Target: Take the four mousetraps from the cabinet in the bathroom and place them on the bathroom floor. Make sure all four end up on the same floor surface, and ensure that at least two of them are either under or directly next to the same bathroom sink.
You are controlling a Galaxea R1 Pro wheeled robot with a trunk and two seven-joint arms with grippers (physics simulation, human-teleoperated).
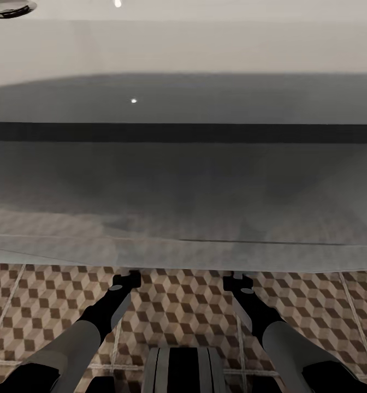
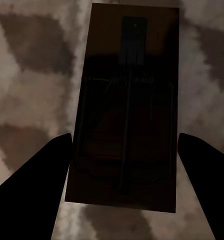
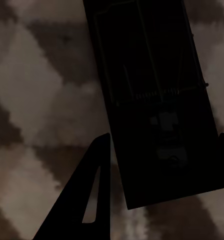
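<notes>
Looming across most of the head view, a large pale basin (image 1: 183, 49) is hanging over the bathroom floor (image 1: 178, 316), with a metal drain fitting (image 1: 9, 7) sitting at its far corner. The basin's front rim is overhanging both arms and is hiding the ends of the grippers from that camera.

Item: left gripper (image 2: 124, 150). It is reaching forward under the basin rim. In the left wrist view its two dark fingers (image 2: 39, 180) are standing spread apart, one on each side of a mousetrap (image 2: 129, 105). No gap is showing between either finger and the trap's edge, so the jaws are holding it.

Item: that mousetrap. It is held in the left gripper above the patterned tile beneath the basin, spring bar and wire frame facing up, long axis running away from the gripper.

Item: right gripper (image 3: 164, 155). It is also reaching under the basin rim. In the right wrist view one finger (image 3: 87, 195) is showing fully, and the other is only peeking in at the frame edge. At the jaws is a second mousetrap (image 3: 157, 95).

Item: second mousetrap. It is showing against the tile under the basin, skewed at an angle to the fingers; whether the near finger is touching its edge, and whether the gripper is holding it, cannot be told.
</notes>
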